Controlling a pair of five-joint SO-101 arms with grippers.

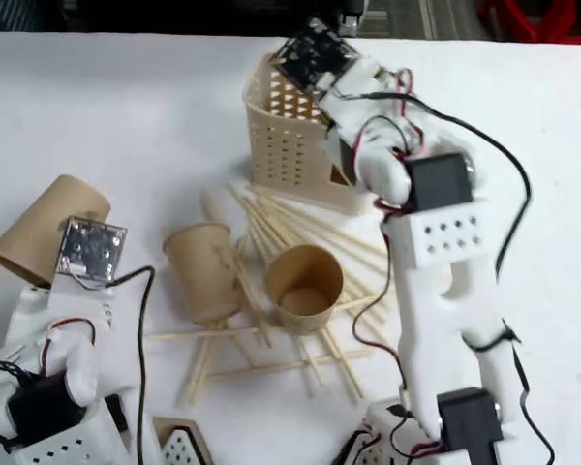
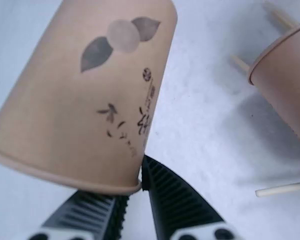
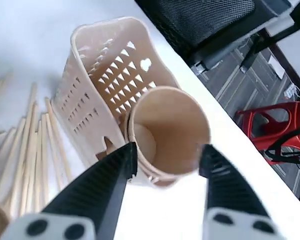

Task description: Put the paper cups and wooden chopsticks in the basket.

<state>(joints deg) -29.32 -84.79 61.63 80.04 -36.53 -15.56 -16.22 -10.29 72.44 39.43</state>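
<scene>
At far left, your left claw (image 2: 132, 186) is clamped on the rim of a tilted paper cup (image 1: 44, 228). At centre, a tipped cup (image 1: 201, 271) and a mouth-up cup (image 1: 303, 286) rest on the surface (image 1: 126, 116) among scattered wooden chopsticks (image 1: 290, 228). The basket (image 1: 286, 136) sits behind them. Your right claw (image 3: 167, 155) is open just above a fourth cup (image 3: 170, 125), which is in the basket.

Tan paper cup (image 2: 85, 90), seemingly grey leaf print; cream perforated basket (image 3: 90, 92).
</scene>
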